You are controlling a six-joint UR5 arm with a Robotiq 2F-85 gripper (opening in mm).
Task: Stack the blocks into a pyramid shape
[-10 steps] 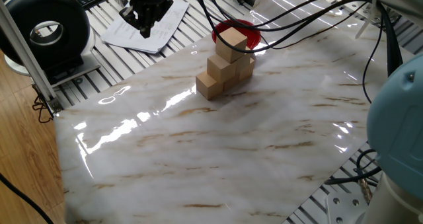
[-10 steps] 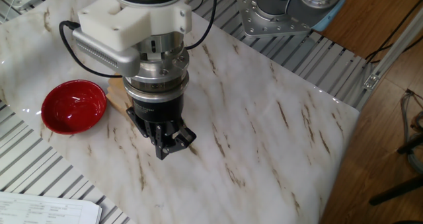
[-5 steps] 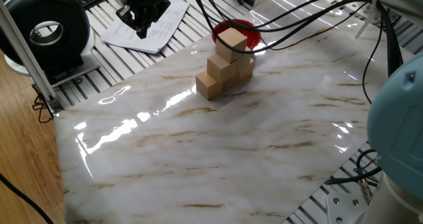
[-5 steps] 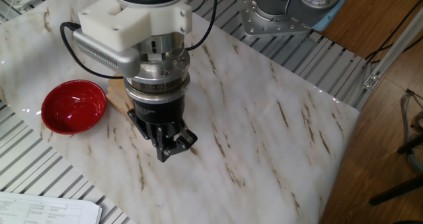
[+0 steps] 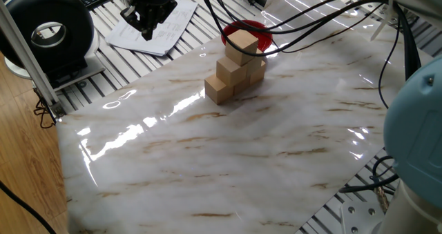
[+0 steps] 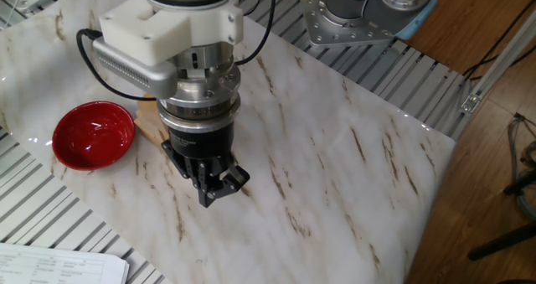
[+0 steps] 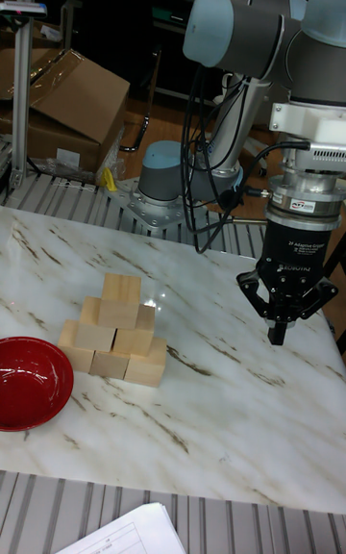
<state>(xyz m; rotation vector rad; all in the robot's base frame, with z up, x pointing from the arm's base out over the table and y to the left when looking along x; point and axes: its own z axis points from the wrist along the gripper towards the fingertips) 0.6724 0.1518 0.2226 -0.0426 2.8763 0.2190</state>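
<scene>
Gripper: gripper (image 7: 278, 331) hangs above the worktop, pointing straight down, nothing between the fingers; also seen at (image 5: 146, 31) and (image 6: 215, 192). Fingertips drawn together to a point, no gap showing between them in the tall fixed view.
Gripper vs. pyramid: well apart from the blocks, off toward the side away from the red bowl; not touching the worktop as far as the tall fixed view shows.
Blocks: the blocks (image 7: 113, 328) stand as one pyramid, three in the bottom row, two on those, one on top; faces touching, stack upright. Also at (image 5: 235, 65). In the other fixed view only a sliver of tan wood (image 6: 147, 121) shows behind the wrist.
Red bowl: red bowl (image 7: 27, 383) sits on the worktop just beside the pyramid's end block; whether it touches cannot be told. Also at (image 5: 232, 29) and (image 6: 94, 134).
Worktop: marbled white worktop (image 7: 211, 419), glossy, brown veins.
Paper: printed sheets (image 5: 152, 30) lie off the worktop edge, beyond the red bowl's side.
</scene>
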